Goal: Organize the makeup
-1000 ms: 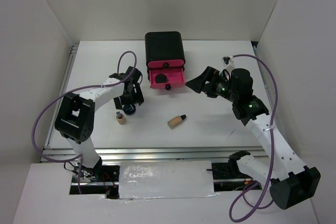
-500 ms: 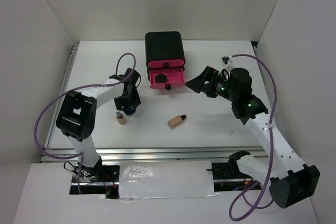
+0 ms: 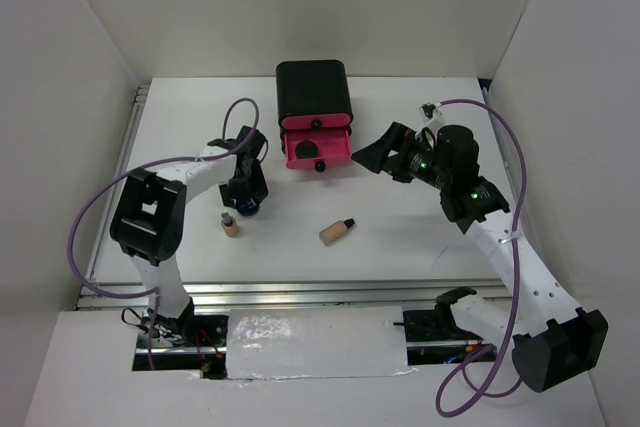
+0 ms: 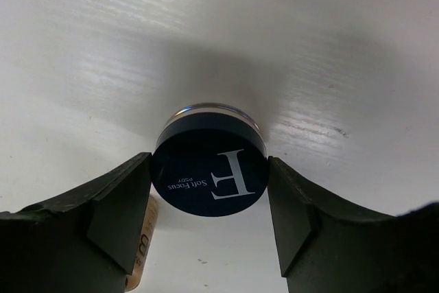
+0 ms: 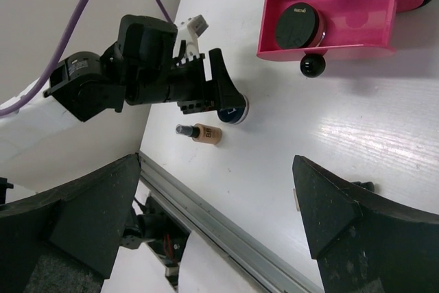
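Left gripper (image 3: pixel 246 203) is down on the table (image 3: pixel 420 247), part-closed. In my wrist view both fingers (image 4: pixel 120 211) press the sides of the blue-lidded compact (image 4: pixel 210 169), which sits flat on the surface. By the top view, an upright beige bottle (image 3: pixel 230 226) stands just beside it at 7 o'clock. A second beige bottle (image 3: pixel 337 232) lies on its side around 4 o'clock, well apart. At 2 o'clock the open pink drawer (image 5: pixel 357 5) of the black box (image 3: pixel 312 92) holds the black compact (image 5: pixel 298 25). Right gripper (image 3: pixel 372 159) hangs near the drawer's 3 o'clock side, jaws spread wide, gripping nothing.
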Tool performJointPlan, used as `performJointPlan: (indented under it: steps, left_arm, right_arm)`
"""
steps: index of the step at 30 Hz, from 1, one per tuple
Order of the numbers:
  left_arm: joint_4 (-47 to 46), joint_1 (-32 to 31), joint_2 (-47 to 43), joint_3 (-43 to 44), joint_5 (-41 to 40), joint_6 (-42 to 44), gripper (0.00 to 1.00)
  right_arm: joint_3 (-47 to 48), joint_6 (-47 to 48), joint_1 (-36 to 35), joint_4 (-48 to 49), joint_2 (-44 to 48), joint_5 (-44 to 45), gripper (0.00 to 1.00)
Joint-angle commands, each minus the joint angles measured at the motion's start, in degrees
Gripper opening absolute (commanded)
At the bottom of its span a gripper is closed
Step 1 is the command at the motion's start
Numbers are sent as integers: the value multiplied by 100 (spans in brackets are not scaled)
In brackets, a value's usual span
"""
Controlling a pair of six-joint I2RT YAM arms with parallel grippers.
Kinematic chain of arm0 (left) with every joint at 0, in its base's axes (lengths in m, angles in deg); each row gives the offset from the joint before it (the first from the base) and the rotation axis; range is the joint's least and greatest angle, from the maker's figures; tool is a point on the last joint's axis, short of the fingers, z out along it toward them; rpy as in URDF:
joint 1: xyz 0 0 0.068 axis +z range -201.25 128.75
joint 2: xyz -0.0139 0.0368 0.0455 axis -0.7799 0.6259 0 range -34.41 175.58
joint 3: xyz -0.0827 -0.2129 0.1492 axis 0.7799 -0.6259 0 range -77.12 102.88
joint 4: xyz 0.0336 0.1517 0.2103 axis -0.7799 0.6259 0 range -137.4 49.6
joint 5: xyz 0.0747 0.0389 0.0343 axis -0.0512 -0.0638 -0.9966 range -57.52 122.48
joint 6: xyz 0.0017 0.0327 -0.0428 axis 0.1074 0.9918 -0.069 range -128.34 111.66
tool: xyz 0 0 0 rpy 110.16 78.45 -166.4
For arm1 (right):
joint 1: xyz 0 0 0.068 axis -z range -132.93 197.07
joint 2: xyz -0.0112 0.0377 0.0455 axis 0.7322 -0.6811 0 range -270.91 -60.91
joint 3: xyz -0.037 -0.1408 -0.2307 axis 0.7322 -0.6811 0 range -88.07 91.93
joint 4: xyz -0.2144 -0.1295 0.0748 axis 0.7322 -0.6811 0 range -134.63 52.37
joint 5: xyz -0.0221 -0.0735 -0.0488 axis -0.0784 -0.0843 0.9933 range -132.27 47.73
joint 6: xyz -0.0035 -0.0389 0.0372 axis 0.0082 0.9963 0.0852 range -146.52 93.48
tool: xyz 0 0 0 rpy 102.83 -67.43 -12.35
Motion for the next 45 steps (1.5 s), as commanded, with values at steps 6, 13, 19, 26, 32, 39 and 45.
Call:
performJointPlan:
  steps: [6,13,19,26,32,39,45]
  left_arm:
    - [196,30,-86,784,148,182,0]
    - [627,-84,-447,1962,165,358,0]
    - [453,-602,-176,3306,-10,648,0]
    - [-66,-1024,423,4019,122,745,0]
    - [-480,-1438,880,4389,-169,877,0]
    - [-630,-1753,1284,4581,-590,877,0]
    - [-638,-1974,1539,4627,-1223,859,0]
  right_arm:
    - [333,136,0,77,-12,114,100]
    - [429,198,53,-2,-47,333,100]
    - [553,215,88,-125,-56,518,100]
    - [588,180,97,-169,6,553,100]
    - [737,171,88,-239,15,624,100]
    - [738,-31,88,-310,111,703,100]
    - [720,-66,71,-310,182,668,100]
